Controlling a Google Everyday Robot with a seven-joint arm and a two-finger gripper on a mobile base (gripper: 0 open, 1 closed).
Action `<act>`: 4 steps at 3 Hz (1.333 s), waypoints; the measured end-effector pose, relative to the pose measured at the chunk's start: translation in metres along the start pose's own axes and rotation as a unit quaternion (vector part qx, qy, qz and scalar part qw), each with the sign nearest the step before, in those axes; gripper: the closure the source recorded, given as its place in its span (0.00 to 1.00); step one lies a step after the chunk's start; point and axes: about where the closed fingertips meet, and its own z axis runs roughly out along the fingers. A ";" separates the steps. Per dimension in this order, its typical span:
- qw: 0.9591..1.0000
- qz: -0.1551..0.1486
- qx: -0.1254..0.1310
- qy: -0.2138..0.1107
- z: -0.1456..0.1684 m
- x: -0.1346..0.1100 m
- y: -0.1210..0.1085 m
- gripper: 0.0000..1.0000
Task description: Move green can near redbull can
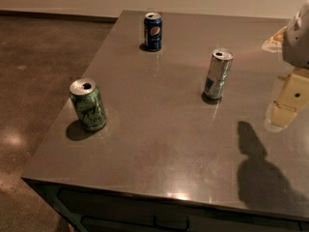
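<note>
The green can [88, 105] stands upright near the left edge of the grey table [159, 144], green with pale swirly markings and a silver top. The redbull can [217, 74] stands upright right of the middle, slim, silver and blue. They are far apart. My gripper [285, 105] hangs at the right edge of the view, above the table, to the right of the redbull can and far from the green can. It holds nothing that I can see.
A dark blue Pepsi can [152, 31] stands at the far side of the table. The arm's shadow [260, 173] falls on the table's near right part. The table's left and front edges drop to a brown floor [34, 81].
</note>
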 end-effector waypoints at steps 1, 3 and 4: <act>1.000 0.000 0.000 0.000 0.000 0.000 0.000 0.00; 1.000 -0.024 -0.012 -0.016 0.001 -0.042 0.000 0.00; 0.998 -0.044 -0.014 -0.037 0.010 -0.091 0.006 0.00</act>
